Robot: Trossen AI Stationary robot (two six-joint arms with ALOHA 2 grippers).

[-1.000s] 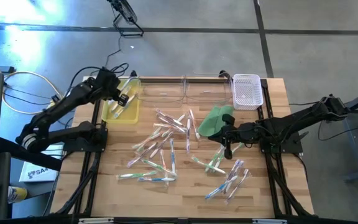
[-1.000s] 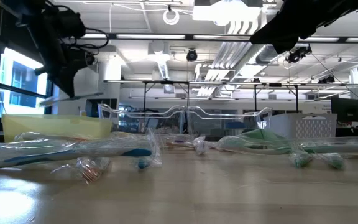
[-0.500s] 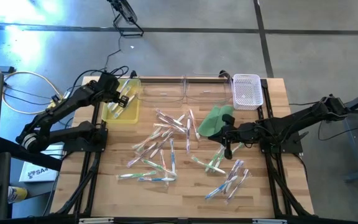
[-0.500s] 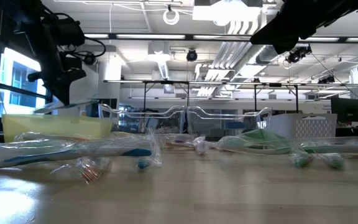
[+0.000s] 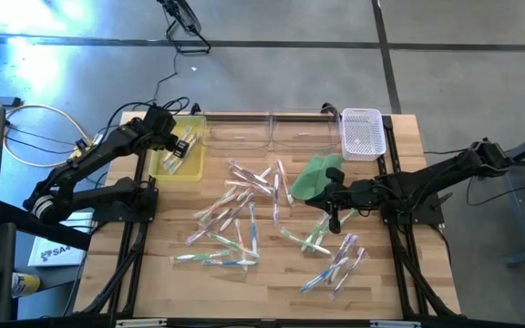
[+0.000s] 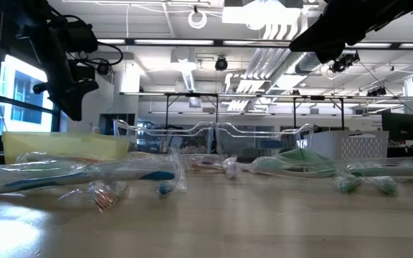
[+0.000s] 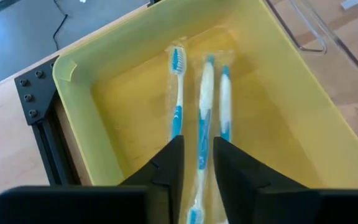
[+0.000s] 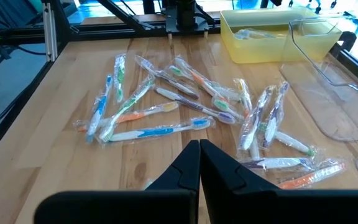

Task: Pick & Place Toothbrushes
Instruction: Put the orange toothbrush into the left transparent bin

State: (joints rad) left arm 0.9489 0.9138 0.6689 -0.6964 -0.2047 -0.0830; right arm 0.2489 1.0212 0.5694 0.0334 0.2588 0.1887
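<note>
A slatted wooden bench (image 5: 272, 273) carries the loose toothbrushes (image 5: 244, 214), glossy in crinkled clear wrappers, scattered mid-frame for picking. Upper left, the smooth yellow bin (image 5: 164, 165) collects them; three lie inside. Above it the left gripper (image 7: 197, 163) has fingers slightly parted, nothing held between them. The right gripper (image 8: 199, 163) hovers right of centre, closed, empty.

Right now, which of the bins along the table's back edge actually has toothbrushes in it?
The yellow bin at the back-left corner, under the left gripper: blue toothbrushes lie inside. The two clear trays and the white basket show none.
</note>
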